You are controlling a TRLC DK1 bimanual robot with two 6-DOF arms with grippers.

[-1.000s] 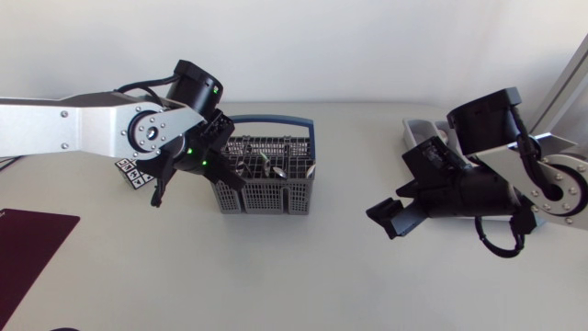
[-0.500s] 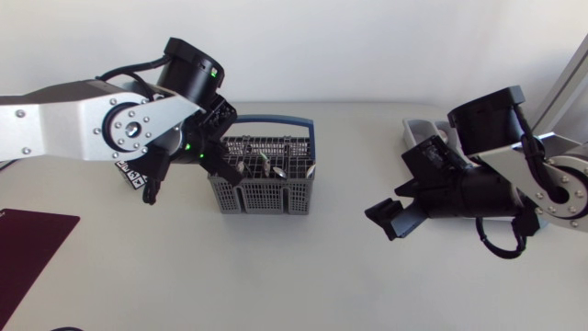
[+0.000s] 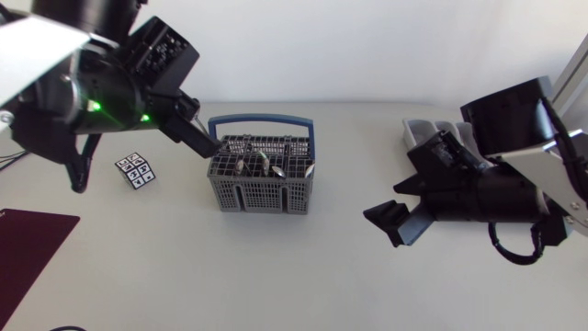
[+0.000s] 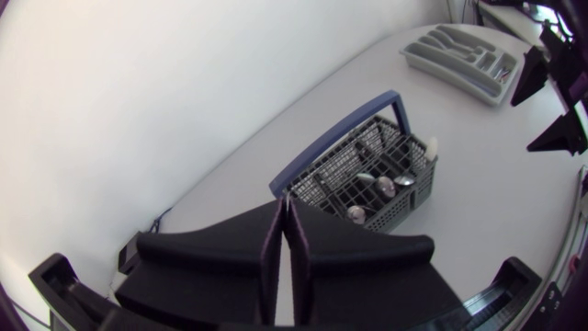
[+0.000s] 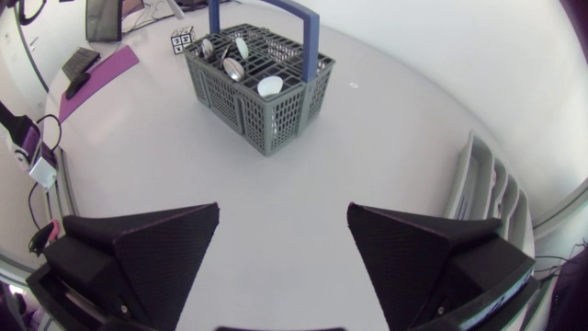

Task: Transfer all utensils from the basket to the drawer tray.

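The white table (image 3: 303, 285) carries a small cube (image 3: 135, 170) with black-and-white square markings, at about 9 o'clock from the table's middle. A dark maroon mat (image 3: 28, 253) lies flat at 8 o'clock, apart from the cube.

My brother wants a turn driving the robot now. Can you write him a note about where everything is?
Left tool: shut, holding nothing, raised near the basket.
Right tool: open, empty, over bare table between basket and drawer tray.
Utensils: spoons standing in the basket.
Done: no transfer visible; the tray's contents are hard to make out.
Left: move every utensil from basket to tray.
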